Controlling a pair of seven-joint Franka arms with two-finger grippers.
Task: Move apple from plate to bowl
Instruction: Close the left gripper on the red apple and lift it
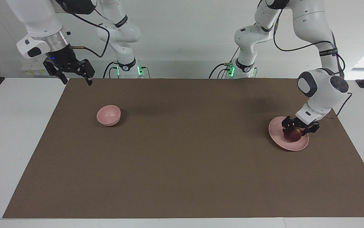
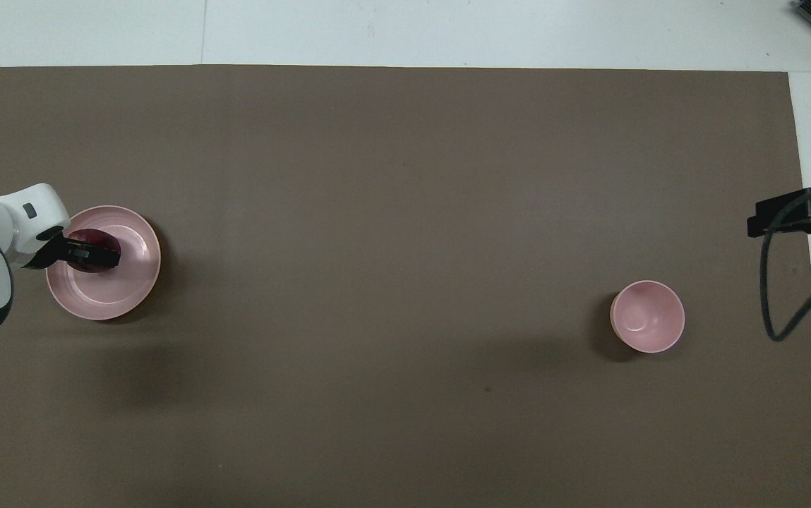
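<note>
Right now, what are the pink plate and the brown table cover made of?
The plate looks like matte plastic or maybe glazed ceramic: smooth, even pink, with only soft shine, so I can't be sure. The brown cover looks like paper, board or felt: flat, dull, with no gloss and straight-cut edges.

Matt brown mat [image 1: 182, 158], smooth pink bowl [image 1: 108, 115]

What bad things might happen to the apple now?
1. The left tool is down around the apple on the plate. The apple is round, so it might slip out or roll off while being lifted.
2. The bowl sits at the right arm's end of the table, a long carry, and it is small and deep. A poor release may miss it or tip it.
3. The right tool waits raised near that end; the arms might bump.
</note>
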